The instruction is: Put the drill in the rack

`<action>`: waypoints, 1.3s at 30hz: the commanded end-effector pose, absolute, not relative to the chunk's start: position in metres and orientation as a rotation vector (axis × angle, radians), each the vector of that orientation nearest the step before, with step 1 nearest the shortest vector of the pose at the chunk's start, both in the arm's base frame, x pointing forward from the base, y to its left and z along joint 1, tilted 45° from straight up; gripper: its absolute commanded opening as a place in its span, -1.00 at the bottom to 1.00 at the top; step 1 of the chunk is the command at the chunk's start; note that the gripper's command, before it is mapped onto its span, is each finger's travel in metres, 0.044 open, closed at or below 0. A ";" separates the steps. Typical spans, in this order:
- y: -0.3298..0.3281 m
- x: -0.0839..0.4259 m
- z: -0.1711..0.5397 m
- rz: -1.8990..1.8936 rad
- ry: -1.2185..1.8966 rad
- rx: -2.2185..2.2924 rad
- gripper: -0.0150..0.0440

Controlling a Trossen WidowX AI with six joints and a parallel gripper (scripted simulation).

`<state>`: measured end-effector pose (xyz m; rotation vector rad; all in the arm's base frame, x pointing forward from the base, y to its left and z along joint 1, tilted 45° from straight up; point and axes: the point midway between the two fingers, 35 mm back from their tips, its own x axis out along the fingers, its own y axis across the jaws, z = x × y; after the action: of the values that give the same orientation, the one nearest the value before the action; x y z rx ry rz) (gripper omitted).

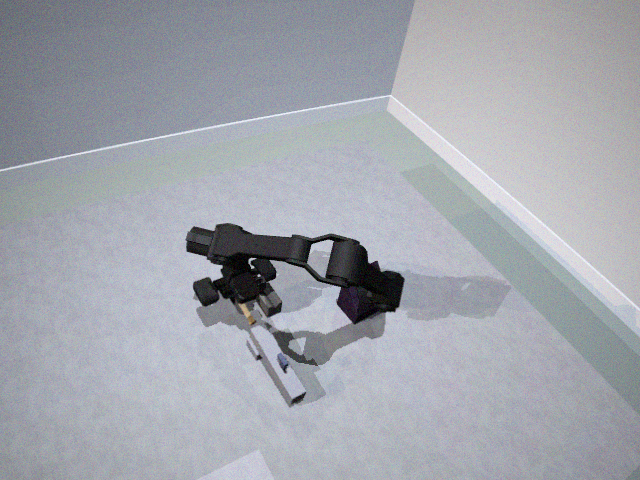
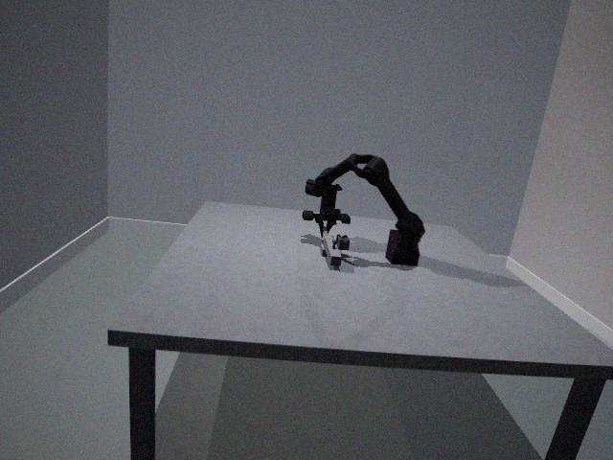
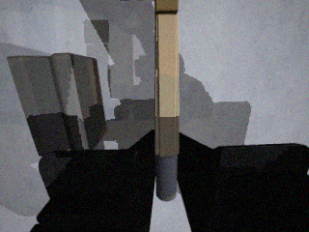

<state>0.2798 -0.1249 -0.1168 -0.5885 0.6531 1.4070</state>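
The drill, a tan bar (image 1: 247,313) (image 3: 167,68) with a grey round end, lies between the fingers of my gripper (image 2: 326,232) (image 3: 162,134), which is shut on it. The grey end shows below the fingertips in the wrist view. The long pale housing (image 1: 290,383) (image 2: 331,251) lies in front of the gripper, with the blue key (image 1: 282,361) on its side. The drill's far part runs out of the wrist view, so whether its end is clear of the housing cannot be told. A grey grooved block, seemingly the rack (image 1: 270,303) (image 2: 342,241) (image 3: 65,103), stands close beside the gripper.
A small grey piece (image 1: 253,347) sits along the housing's other side. The arm's dark purple base (image 1: 353,303) (image 2: 401,248) stands to the right. A pale flat shape (image 1: 240,469) shows at the bottom edge of the top view. Arm shadows cross the table (image 2: 222,297).
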 end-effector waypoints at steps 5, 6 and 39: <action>-0.136 0.279 -0.123 1.405 0.654 -0.597 -0.49; -0.138 0.279 -0.124 1.405 0.654 -0.597 -0.49; -0.142 0.280 -0.109 1.405 0.654 -0.597 -0.49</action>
<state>0.2805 -0.1396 -0.1110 -0.5898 0.6539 1.4041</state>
